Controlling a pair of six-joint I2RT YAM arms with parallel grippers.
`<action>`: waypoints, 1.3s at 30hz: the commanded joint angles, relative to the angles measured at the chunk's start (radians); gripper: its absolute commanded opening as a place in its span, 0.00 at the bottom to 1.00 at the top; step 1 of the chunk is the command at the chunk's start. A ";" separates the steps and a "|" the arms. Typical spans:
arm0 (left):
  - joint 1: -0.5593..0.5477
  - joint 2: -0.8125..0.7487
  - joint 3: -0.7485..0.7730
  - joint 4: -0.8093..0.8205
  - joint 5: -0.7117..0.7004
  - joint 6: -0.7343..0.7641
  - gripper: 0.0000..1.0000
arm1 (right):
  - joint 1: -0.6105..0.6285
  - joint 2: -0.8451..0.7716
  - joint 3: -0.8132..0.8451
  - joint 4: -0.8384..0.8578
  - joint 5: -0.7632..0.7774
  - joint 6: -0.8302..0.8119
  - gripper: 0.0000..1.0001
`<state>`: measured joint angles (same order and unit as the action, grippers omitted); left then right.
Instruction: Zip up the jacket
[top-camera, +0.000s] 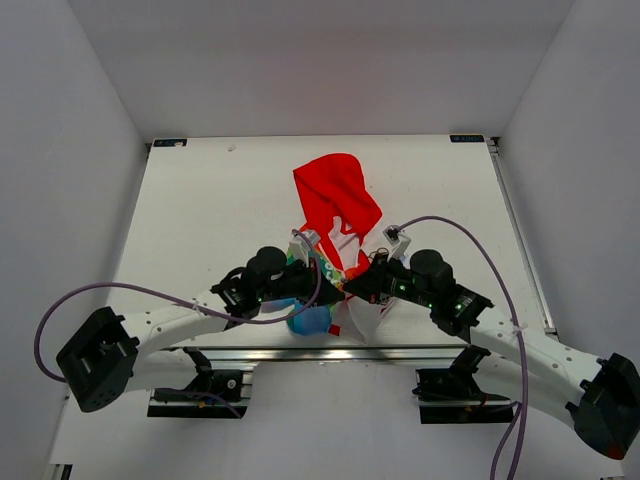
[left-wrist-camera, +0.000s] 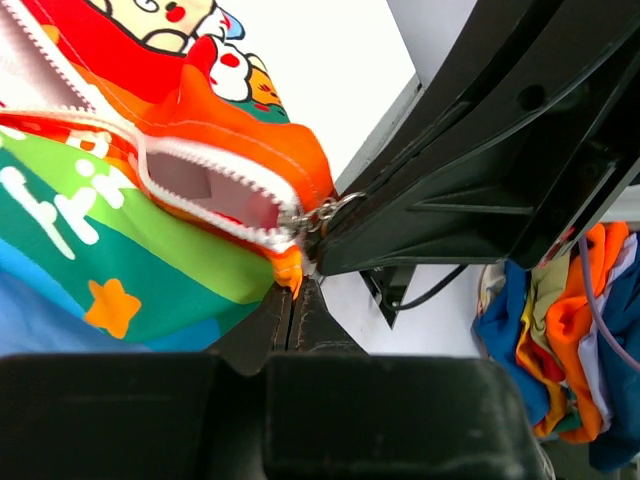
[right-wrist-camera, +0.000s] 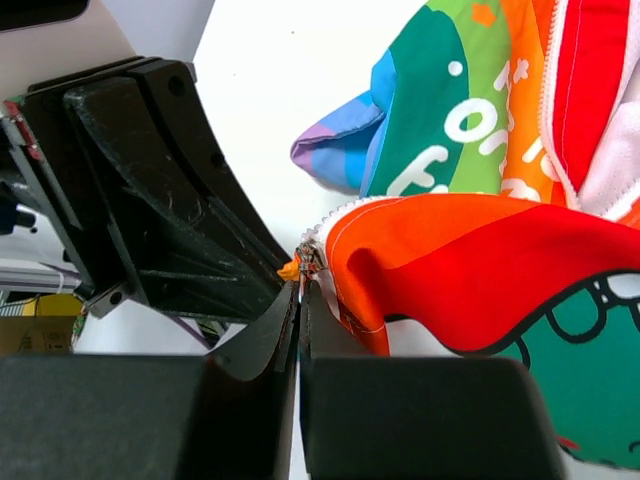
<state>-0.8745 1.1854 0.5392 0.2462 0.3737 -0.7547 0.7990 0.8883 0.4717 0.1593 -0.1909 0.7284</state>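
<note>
The jacket (top-camera: 337, 205) lies mid-table, its red hood to the far side and its rainbow-striped front bunched at the near edge. My left gripper (top-camera: 328, 283) is shut; in the left wrist view its fingertips (left-wrist-camera: 296, 292) pinch the orange bottom corner of the hem (left-wrist-camera: 288, 268), just under the zipper slider (left-wrist-camera: 296, 218). My right gripper (top-camera: 351, 287) meets it tip to tip and is shut (right-wrist-camera: 301, 292) on the zipper pull (right-wrist-camera: 309, 262). Above the slider the white zipper teeth (left-wrist-camera: 200, 205) spread apart.
The white table (top-camera: 220, 210) ends at an aluminium rail (top-camera: 400, 353) right below the grippers. Grey walls enclose the left, the right and the back. Purple cables (top-camera: 150, 292) loop off both arms. A bundle of coloured cloth (left-wrist-camera: 560, 330) shows at the right of the left wrist view.
</note>
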 joint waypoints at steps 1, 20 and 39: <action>-0.041 -0.032 -0.022 -0.212 0.179 0.038 0.00 | -0.053 -0.071 0.059 0.083 0.214 -0.038 0.00; -0.043 -0.021 -0.028 -0.177 0.281 0.043 0.00 | -0.050 0.012 -0.167 0.780 0.344 0.141 0.00; -0.047 -0.056 0.025 -0.366 0.088 0.064 0.00 | -0.047 0.003 0.389 -0.568 0.198 -0.485 0.00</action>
<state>-0.9035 1.1255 0.5880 0.1322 0.3599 -0.7250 0.8024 0.9173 0.7704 -0.2665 -0.1913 0.3832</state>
